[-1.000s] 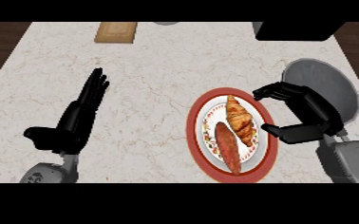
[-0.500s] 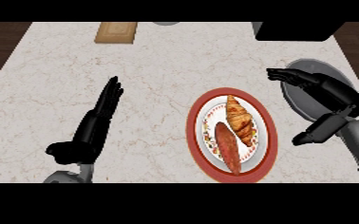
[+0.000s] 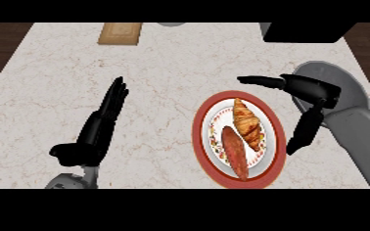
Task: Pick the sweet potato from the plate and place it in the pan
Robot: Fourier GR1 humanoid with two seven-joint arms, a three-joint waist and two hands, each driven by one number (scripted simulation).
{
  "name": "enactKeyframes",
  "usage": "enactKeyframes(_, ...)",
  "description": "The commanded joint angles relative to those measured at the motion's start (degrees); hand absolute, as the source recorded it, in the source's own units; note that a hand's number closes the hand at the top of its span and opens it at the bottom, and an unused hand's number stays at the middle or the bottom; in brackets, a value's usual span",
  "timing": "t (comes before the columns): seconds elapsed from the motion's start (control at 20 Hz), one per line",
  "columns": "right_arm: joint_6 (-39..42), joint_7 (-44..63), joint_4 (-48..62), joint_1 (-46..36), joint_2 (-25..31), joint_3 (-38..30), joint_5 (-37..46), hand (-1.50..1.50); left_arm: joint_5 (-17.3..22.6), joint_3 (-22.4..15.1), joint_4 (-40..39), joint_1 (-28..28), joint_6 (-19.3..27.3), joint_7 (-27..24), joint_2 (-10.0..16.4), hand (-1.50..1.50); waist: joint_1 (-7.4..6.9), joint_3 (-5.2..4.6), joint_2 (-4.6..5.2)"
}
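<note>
Nothing stands between the open right hand (image 3: 314, 90) and the plate (image 3: 198, 137) just beside its fingers. On the plate, the croissant (image 3: 247, 122) lies nearest the hand and blocks a sideways path to the sweet potato (image 3: 235, 152) just beyond it. The pan (image 3: 347, 80) sits directly behind the hand. Past the plate, bare counter (image 3: 166, 78) stretches to the open left hand (image 3: 98, 129).

Kitchen: marble counter (image 3: 180, 78), plate (image 3: 198, 137), pan (image 3: 348, 84)
</note>
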State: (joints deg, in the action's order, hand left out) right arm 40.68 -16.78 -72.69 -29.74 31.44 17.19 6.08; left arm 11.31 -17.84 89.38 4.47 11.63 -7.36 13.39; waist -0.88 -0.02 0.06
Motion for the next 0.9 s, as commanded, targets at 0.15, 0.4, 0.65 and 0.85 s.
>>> enactKeyframes(0.15, -0.67, 1.8, -6.1, -0.22, -2.55, 12.17, 13.92, -1.5, -0.13, 1.16, -0.84, 0.78, -0.26, 0.54, -0.69, 0.0, 0.55, 0.01, -0.08)
enactKeyframes(0.4, -1.33, 3.11, -3.67, -1.6, -4.6, 14.22, 21.3, -1.5, -2.89, -0.48, -2.03, 1.2, 0.66, 0.45, -3.5, 0.0, 0.53, 0.02, -0.02)
enactKeyframes(0.65, -0.61, 2.5, -7.99, 6.65, -5.27, 11.26, 25.7, -1.5, -3.7, 2.01, -2.06, -0.25, -1.78, -0.18, -4.28, 0.0, 0.84, 0.01, -0.09)
enactKeyframes(0.85, -1.82, 3.23, -6.2, 7.81, -8.41, 12.68, 30.19, -1.5, -4.08, 3.86, 3.45, -1.37, -2.38, 3.85, -2.23, 0.0, 0.61, 0.03, -0.08)
